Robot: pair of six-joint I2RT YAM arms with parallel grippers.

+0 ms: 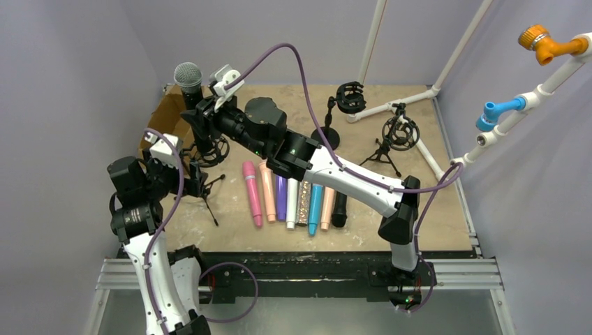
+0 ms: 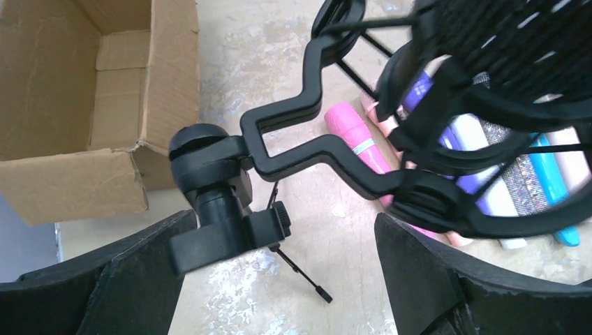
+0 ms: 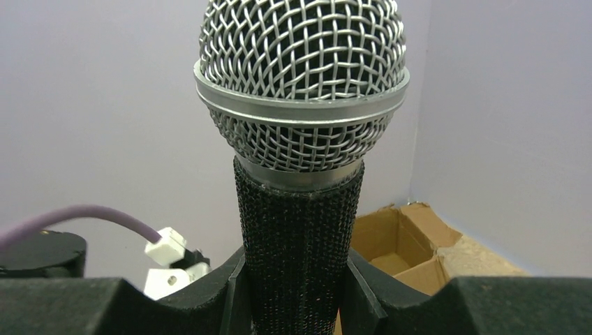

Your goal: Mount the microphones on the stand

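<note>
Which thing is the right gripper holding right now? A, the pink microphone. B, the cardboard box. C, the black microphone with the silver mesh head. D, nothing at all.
C: in the right wrist view, the right gripper is closed on the handle of the black microphone, just below its silver mesh head.

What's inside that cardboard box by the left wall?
In the left wrist view the cardboard box shows only bare brown walls and folded flaps. Its top and left parts run out of frame, so anything there stays unseen.
</note>
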